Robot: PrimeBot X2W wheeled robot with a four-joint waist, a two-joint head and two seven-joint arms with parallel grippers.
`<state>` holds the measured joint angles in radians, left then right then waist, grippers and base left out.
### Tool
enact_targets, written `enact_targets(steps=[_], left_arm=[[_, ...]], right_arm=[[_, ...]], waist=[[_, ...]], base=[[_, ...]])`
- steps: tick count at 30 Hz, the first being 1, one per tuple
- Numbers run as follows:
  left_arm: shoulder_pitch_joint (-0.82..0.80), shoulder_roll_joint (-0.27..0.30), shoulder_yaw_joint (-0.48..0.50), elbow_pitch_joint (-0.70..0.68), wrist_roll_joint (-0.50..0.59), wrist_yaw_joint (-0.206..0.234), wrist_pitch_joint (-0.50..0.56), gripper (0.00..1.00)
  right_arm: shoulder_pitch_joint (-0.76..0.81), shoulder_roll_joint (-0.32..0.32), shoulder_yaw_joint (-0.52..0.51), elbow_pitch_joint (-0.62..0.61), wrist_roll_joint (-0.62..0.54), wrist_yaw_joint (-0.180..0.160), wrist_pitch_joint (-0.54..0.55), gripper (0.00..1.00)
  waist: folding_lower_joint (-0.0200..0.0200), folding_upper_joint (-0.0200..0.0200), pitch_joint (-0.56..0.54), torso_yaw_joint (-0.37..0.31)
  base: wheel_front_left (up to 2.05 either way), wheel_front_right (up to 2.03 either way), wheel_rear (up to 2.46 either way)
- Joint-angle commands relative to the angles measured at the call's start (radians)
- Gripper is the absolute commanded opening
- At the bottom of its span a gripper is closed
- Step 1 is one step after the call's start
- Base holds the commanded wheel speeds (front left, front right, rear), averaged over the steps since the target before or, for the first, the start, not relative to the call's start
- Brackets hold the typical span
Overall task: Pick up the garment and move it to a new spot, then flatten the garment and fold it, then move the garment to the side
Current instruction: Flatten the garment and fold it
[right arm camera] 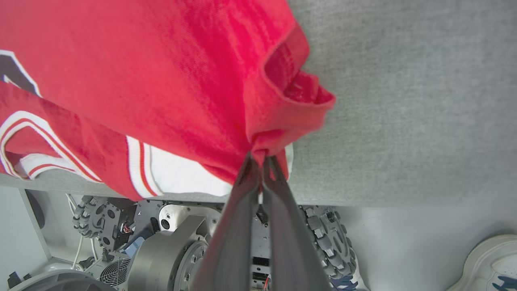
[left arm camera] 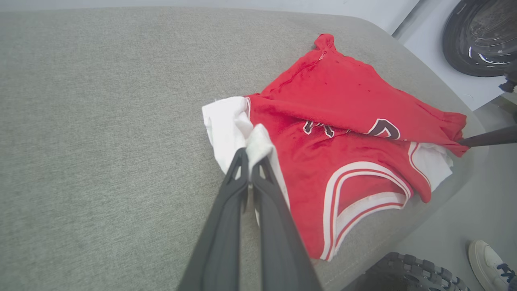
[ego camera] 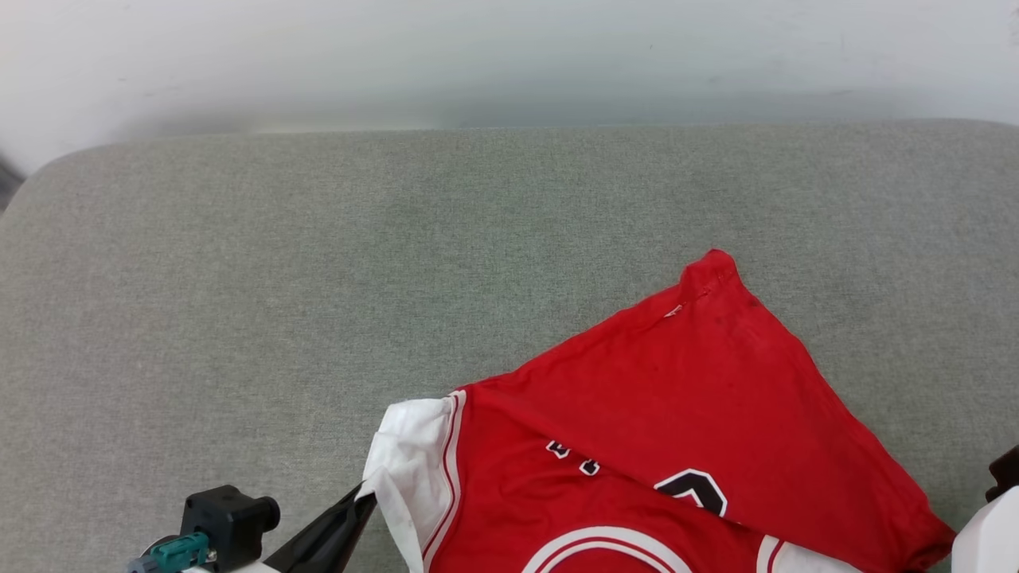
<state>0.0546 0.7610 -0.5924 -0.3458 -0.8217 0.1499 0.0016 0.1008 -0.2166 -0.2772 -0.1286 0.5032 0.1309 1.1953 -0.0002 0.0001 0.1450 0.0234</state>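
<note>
The garment (ego camera: pixel 685 398), a red jersey with white sleeves and black lettering, lies crumpled and partly folded over itself at the near right of the grey fabric surface (ego camera: pixel 358 239). Its striped neckline (left arm camera: pixel 363 194) reaches the surface's near edge. My left gripper (ego camera: pixel 365 495) is shut on the white sleeve (left arm camera: pixel 228 121) at the garment's left end; the left wrist view shows its fingers (left arm camera: pixel 242 169) pinching the cloth. My right gripper (right arm camera: pixel 260 159) is shut on a bunched red corner of the garment (right arm camera: pixel 282 117) at its right end, by the near edge.
The grey surface stretches wide to the left and back, up to a pale wall (ego camera: pixel 509 64). Below the near edge are the robot's base and wheels (right arm camera: pixel 327 238). A person's white shoe (right arm camera: pixel 492 262) stands on the floor to the right.
</note>
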Motion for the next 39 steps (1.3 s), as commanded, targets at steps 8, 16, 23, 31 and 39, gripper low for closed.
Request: enact_targets(steps=[8, 16, 23, 31, 39], left_arm=[[-0.01, 0.011, -0.004, -0.019, 0.019, 0.009, 0.008, 0.0], [-0.033, 0.022, -0.013, -0.067, 0.052, 0.015, 0.023, 0.0], [-0.076, 0.021, -0.026, -0.104, 0.079, 0.001, 0.038, 0.0], [-0.147, -0.002, -0.035, -0.133, 0.099, -0.031, 0.04, 0.0], [-0.193, -0.042, -0.059, -0.12, 0.112, -0.059, 0.029, 0.0]], right_arm=[[-0.041, -0.079, 0.054, -0.037, 0.033, 0.0, -0.043, 1.0], [-0.165, -0.125, 0.08, -0.18, 0.084, 0.0, 0.033, 1.0], [-0.351, -0.127, 0.146, -0.209, 0.042, 0.0, 0.108, 1.0], [-0.608, -0.102, 0.182, -0.033, -0.086, 0.0, 0.163, 1.0], [-0.694, -0.132, 0.194, 0.099, -0.17, 0.0, 0.183, 1.0]], waist=[[0.0002, -0.0001, 0.009, 0.009], [0.0002, -0.0001, 0.039, 0.047], [0.0002, -0.0001, 0.114, 0.11], [0.0002, -0.0001, 0.236, 0.221], [0.0002, -0.0001, 0.309, 0.282]], base=[[0.0, 0.0, 0.0], [0.0, 0.0, 0.0], [0.0, 0.0, 0.0], [0.0, 0.0, 0.0], [0.0, 0.0, 0.0]])
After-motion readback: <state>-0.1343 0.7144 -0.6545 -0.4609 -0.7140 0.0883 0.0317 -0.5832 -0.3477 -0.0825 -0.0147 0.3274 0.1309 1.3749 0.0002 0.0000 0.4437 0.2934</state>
